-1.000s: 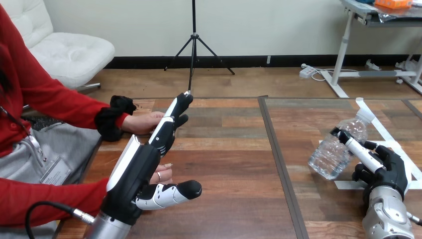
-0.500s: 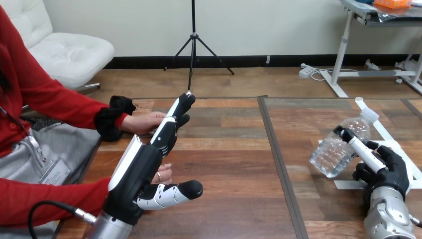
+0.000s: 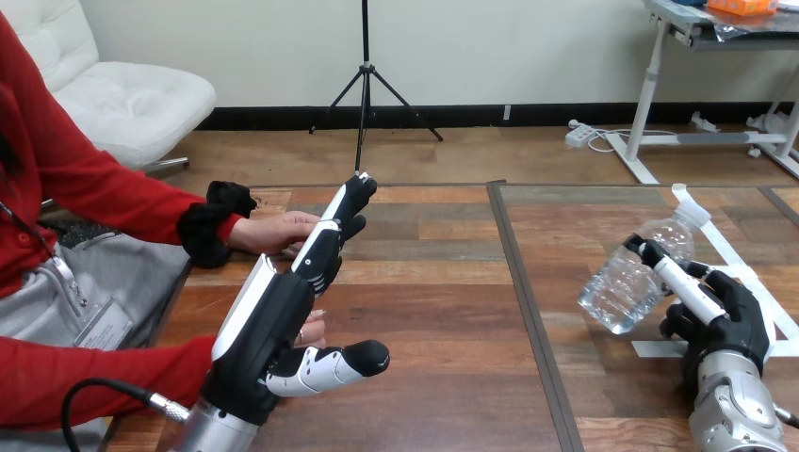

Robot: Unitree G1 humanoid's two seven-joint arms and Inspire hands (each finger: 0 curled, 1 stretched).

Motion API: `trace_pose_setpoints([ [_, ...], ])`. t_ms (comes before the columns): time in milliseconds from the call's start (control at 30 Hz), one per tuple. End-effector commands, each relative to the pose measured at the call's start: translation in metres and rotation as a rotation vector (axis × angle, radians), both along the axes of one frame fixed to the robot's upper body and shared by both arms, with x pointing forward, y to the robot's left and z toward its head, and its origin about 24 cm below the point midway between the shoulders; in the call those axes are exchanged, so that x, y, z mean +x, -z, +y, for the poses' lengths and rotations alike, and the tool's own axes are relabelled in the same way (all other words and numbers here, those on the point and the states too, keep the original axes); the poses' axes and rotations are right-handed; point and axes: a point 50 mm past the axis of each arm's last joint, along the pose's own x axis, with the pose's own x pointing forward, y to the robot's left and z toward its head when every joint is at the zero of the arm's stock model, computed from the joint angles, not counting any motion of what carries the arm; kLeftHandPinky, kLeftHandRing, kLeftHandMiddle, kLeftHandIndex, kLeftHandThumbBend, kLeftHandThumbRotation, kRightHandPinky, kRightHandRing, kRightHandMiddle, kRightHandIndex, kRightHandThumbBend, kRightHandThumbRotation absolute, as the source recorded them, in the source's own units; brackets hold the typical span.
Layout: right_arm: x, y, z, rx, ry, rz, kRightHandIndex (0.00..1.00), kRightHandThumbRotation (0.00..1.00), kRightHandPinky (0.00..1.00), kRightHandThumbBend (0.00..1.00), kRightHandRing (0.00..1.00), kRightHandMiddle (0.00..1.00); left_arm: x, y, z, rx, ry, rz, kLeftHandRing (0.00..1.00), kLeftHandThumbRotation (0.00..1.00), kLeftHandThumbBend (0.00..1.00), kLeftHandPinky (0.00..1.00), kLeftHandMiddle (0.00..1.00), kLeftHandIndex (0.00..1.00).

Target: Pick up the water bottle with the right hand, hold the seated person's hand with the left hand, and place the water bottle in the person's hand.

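Wooden table point(image 3: 433, 282), planks running across. Far left, one person's hand point(image 3: 273, 231) lies flat on the wood. Nearer the front edge, the person's other hand point(image 3: 309, 330) peeks out from behind the robot's left hand point(image 3: 269, 325), which has its fingers straight and thumb spread wide, gripping nothing; contact between the two can't be judged. Past a dark seam point(image 3: 528, 311), the clear water bottle point(image 3: 627, 282) tilts, cap up-right, with the right hand point(image 3: 721, 311) wrapped round it. White tape strips point(image 3: 744, 273) lie just beside it.
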Motion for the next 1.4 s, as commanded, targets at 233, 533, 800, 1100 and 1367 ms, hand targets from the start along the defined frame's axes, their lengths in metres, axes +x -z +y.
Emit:
trace_pose_setpoints([
  [233,0.024,-0.036,0.008,-0.072,-0.087,-0.203,0.08,0.00,0.00,0.57,0.03,0.07,0.014,-0.014,-0.004,0.001,0.007,-0.062,1.00,0.75,1.00,0.97,1.00,1.00],
  [533,0.025,-0.040,0.014,-0.084,-0.156,-0.248,0.07,0.00,0.00,0.58,0.03,0.07,0.014,-0.013,-0.005,0.001,-0.002,-0.072,1.00,0.75,1.00,0.98,1.00,1.00],
  [800,0.025,-0.043,0.020,-0.113,-0.213,-0.287,0.07,0.00,0.00,0.55,0.03,0.07,0.015,-0.012,-0.005,-0.005,-0.004,-0.060,1.00,0.75,1.00,0.98,1.00,1.00],
  [1100,0.023,-0.046,0.025,-0.139,-0.270,-0.330,0.07,0.00,0.00,0.54,0.04,0.07,0.016,-0.012,-0.005,-0.006,-0.010,-0.060,1.00,0.74,1.00,1.00,1.00,1.00],
  [1367,0.020,-0.048,0.027,-0.205,-0.330,-0.348,0.07,0.00,0.01,0.52,0.04,0.07,0.017,-0.012,-0.005,-0.010,-0.012,-0.056,1.00,0.74,1.00,1.00,1.00,1.00],
])
